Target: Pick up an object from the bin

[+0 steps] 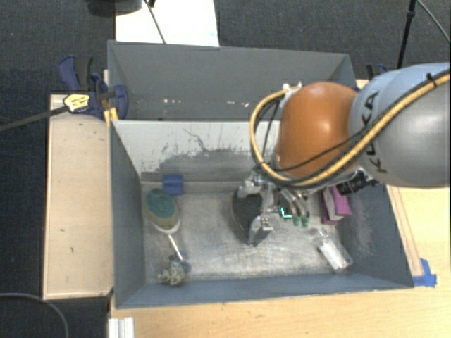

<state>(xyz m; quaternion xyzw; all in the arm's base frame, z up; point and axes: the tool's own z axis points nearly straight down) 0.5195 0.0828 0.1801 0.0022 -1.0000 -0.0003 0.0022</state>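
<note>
Gripper (262, 228) is low in the middle of the grey bin (130, 217). A black rounded object (244, 210) lies at mid-floor, right against the gripper on the side facing the bin's left wall. Whether the gripper is open or closed on it cannot be told. Near the left wall are a blue block (173, 183) and a green-topped round piece (162, 208). A clear bottle (333, 253) lies toward the front right corner, and a purple item (339, 203) is by the right wall.
</note>
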